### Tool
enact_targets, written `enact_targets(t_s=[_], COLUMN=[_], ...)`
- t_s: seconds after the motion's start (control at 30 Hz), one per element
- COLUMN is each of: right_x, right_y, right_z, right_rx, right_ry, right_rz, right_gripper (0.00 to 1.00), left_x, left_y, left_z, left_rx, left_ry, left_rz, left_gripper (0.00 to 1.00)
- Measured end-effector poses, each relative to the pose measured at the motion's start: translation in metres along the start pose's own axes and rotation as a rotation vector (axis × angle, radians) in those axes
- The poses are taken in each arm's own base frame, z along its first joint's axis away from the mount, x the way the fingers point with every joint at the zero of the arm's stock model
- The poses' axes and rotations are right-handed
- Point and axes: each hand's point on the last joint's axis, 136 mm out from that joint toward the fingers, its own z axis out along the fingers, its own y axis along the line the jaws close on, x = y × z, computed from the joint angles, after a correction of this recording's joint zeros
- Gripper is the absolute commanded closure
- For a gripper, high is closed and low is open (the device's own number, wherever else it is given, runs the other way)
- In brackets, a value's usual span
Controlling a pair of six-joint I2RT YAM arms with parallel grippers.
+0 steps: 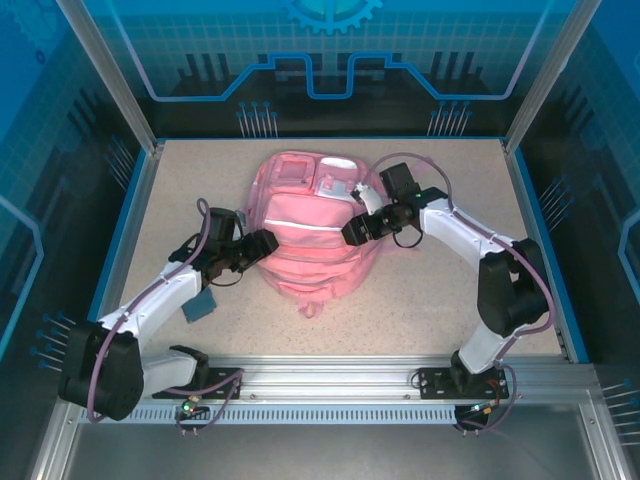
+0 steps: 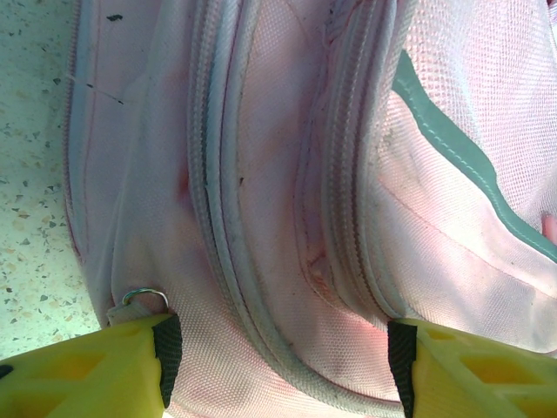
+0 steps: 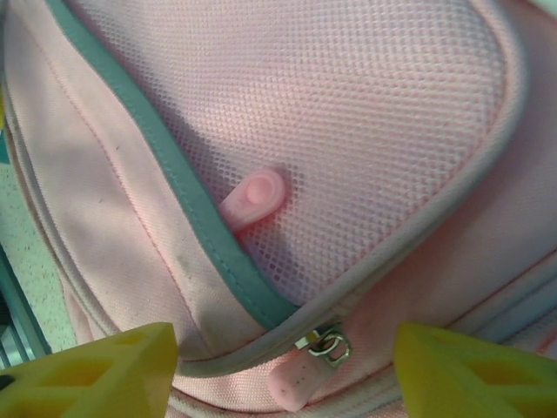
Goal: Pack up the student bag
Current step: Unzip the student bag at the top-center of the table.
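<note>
A beige speckled tabletop (image 1: 430, 300) is bordered at the left, right and far sides by a narrow blue strip (image 1: 122, 230). Slanting aluminium posts (image 1: 105, 75) are set at the far corners. The enclosure is closed at the back by a translucent blue panel (image 1: 330, 60) printed with a fine grid and part of a gear emblem; similar side panels (image 1: 40, 170) are seen at both sides. A slotted aluminium rail (image 1: 330, 378) is fixed along the near edge. The scene is lit evenly, and only soft shadows are cast.
</note>
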Motion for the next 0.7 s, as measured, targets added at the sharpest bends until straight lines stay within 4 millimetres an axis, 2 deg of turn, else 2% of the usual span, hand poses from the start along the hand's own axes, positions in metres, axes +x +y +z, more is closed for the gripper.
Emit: enact_targets(t_s=[0.1,0.2,0.43,0.7], right_x=[0.000,0.001,0.009,0.010], right_y=[0.004,0.008,0.012,0.007], right_z=[0.001,0.001,0.000,-0.002], right_rx=[-0.022,-0.048,-0.067,-0.039], right_ry=[-0.002,0.000,0.004,0.005], right_rz=[-0.001,-0.009,-0.027,-0.023], right_gripper=[0.32,0.39,0.64,0.86], left_x=[0.000,0.000,0.000,-0.003], left_y=[0.000,0.000,0.000,0.003], left_z=[0.000,0.000,0.000,0.000], left_rx=[0.000,0.000,-0.001,-0.016], left_ry=[0.000,0.000,-0.001,-0.016], left_rz=[0.000,0.000,0.000,0.000], left_gripper=[0.34,0.34,0.34,0.34])
